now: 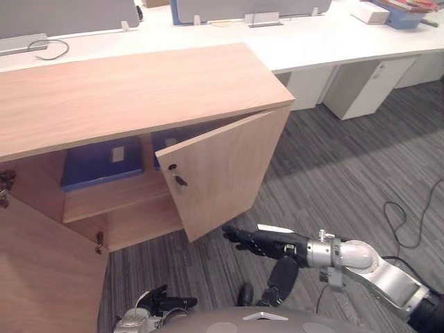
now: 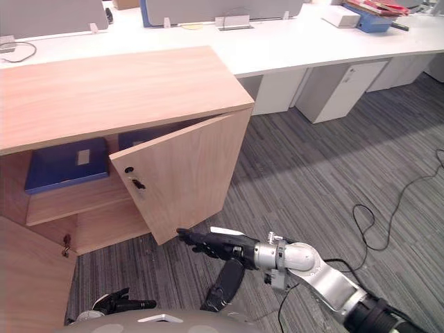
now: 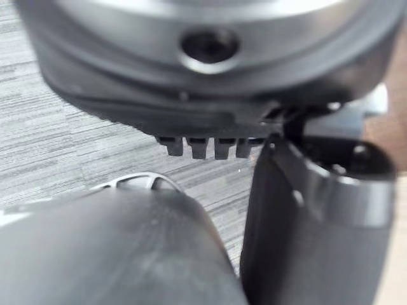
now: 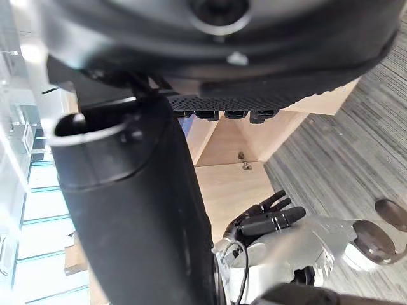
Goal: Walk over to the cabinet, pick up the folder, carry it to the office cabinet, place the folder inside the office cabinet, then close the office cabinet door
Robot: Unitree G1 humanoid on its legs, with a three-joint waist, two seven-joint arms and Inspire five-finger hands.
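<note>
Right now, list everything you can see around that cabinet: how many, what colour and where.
office cabinet: one, light wood, in front of the robot
doors: two, light wood; left door swung wide, right door half open
folders: two, blue, on the shelf inside; one in plain view, one partly behind the right door
desk: one, white, behind the cabinet
drawer units: two, white, under the desk
screens: two, grey, along the desk's far edge
tray: one, blue, with papers, at the desk's far right
floor: grey carpet
right hand: dark, fingers straight, low by the right door's bottom edge
left hand: dark, fingers relaxed, low on the robot's left, holding nothing
</note>
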